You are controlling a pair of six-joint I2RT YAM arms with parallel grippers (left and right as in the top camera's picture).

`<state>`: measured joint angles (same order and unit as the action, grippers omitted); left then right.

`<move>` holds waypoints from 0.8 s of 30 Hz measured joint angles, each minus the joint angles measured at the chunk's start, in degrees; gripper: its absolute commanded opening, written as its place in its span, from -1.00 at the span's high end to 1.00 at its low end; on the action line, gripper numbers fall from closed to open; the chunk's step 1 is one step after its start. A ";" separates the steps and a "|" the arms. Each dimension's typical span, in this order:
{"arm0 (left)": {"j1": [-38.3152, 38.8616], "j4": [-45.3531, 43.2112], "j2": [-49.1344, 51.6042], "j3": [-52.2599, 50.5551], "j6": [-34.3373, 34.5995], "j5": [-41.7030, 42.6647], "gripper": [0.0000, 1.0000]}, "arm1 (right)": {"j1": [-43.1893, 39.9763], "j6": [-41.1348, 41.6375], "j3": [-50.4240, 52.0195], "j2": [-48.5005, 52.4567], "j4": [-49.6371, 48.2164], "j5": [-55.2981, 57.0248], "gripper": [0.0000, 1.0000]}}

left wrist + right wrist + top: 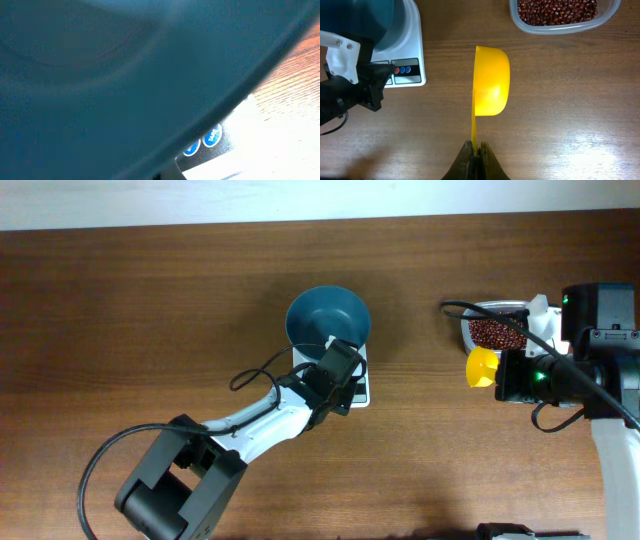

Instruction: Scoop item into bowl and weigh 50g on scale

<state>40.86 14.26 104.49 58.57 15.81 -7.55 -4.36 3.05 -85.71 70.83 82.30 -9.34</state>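
Note:
The teal-blue bowl (pixel 322 315) stands on the white scale (pixel 357 390); its wall fills the left wrist view (pixel 100 75). My left gripper (pixel 334 356) is down at the scale's buttons, and only a sliver of its fingers (pixel 167 174) shows. My right gripper (pixel 476 145) is shut on the thin handle of a yellow scoop (pixel 491 80), which hangs on edge above bare wood between scale and tub. No beans show on the scoop (pixel 482 367). The red-brown beans (pixel 555 10) lie in a clear tub (pixel 470 330).
The scale's red and blue buttons (pixel 402 70) face the front, beside the left arm's black and white wrist (pixel 347 75). The left arm's cable (pixel 255 375) loops over the wood. The table's far edge (pixel 300 222) runs along the top.

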 measured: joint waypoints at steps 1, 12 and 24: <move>0.00 0.02 0.00 0.00 0.00 0.00 1.00 | 0.00 0.00 0.00 0.00 0.02 0.00 0.92; 0.00 0.00 0.02 0.00 0.00 0.02 1.00 | 0.00 -0.04 0.00 0.00 0.02 -0.02 0.92; 0.00 -0.17 0.02 0.00 2.21 2.64 1.00 | 0.00 0.00 0.00 0.00 0.00 0.00 0.92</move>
<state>40.86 14.09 104.51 58.57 18.02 -4.91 -4.36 3.05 -85.71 70.83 82.30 -9.34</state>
